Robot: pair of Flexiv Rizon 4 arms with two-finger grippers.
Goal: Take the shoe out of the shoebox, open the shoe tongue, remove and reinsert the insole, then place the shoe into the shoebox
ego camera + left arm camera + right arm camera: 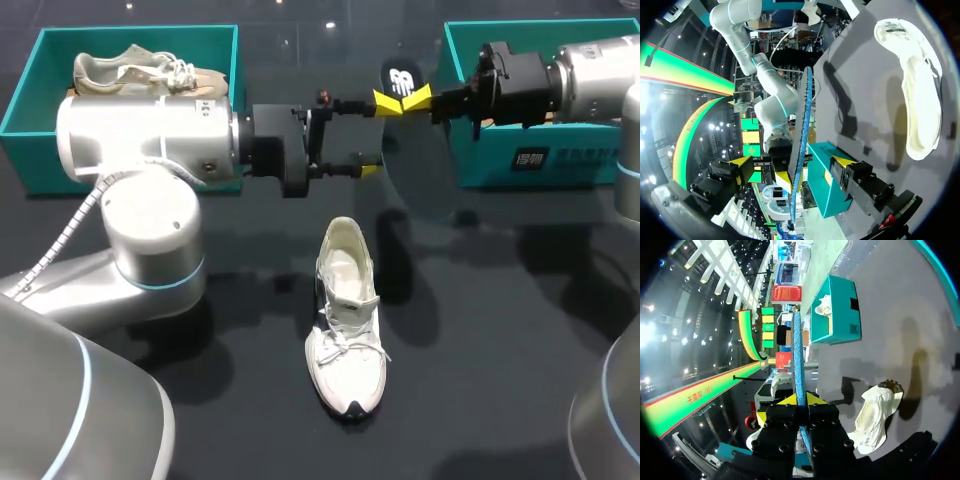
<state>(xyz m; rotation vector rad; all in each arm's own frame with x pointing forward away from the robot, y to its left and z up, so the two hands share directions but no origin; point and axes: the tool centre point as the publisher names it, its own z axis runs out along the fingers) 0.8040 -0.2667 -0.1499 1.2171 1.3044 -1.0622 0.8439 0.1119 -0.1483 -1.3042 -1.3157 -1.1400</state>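
**shoefan:** So where's the insole (798,355) right now?

**rigwatcher:** Up in the air over the far side of the table (500,350), between the two teal shoeboxes (140,30). The right gripper (403,100) is pinched tight on it. The left gripper (368,137) is spread wide around it, and neither finger is touching. The white sneaker (345,320) lies below, well apart, with its toe toward the robot and its mouth gaping.

**shoefan:** Handover, you reckon?

**rigwatcher:** Looks like it to me. I'd have the left clamp the flat faces before the right lets go, then feed it in toe-end first along the shoe's length.

**shoefan:** Floppy thing?

**rigwatcher:** Probably. It's a thin foam-looking sheet, blue along the edge and dark on the face, so it'll likely bend if pushed. The sneaker's upper looks soft, the laces are loose, and the sole has a dark tip.
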